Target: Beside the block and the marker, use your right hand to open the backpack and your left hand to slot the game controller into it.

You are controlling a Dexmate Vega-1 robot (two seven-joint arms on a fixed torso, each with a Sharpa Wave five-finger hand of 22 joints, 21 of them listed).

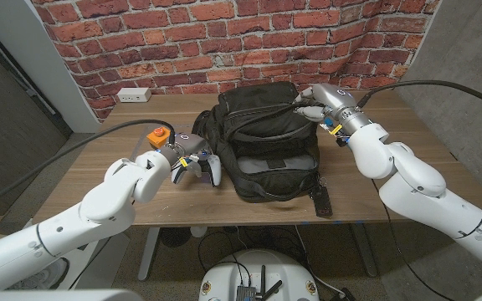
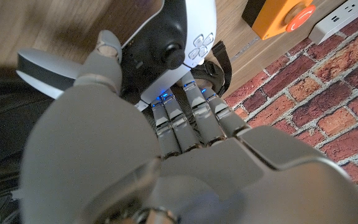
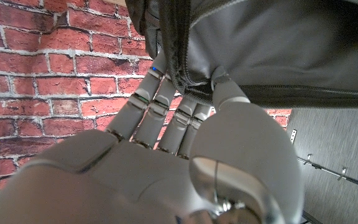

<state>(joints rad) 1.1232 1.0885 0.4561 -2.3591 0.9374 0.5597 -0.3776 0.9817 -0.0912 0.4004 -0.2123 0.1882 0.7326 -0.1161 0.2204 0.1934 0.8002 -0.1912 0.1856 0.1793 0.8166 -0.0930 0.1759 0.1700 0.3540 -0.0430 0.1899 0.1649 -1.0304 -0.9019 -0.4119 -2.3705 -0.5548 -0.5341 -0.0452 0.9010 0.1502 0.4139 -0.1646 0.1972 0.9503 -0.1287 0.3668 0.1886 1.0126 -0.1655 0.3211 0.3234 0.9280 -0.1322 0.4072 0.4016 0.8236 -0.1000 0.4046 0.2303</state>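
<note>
Right up close in the right wrist view, the grey right hand [image 3: 185, 130] pinches the zipped edge of the big black cloth backpack [image 1: 268, 142] between thumb and fingers, at the bag's far top corner. That bag sits in the middle of the wooden table [image 1: 375, 180], with its top mouth pulled a little open. Just to its left is the left hand [image 1: 176, 160], fingers closed on the white and black game controller [image 1: 201, 160]. The controller is held up beside the bag, touching or nearly so, handles pointing toward the robot. So I think the next move is up and right, into the mouth. An orange block with a red button [image 1: 159, 135] stands behind the left hand.
</note>
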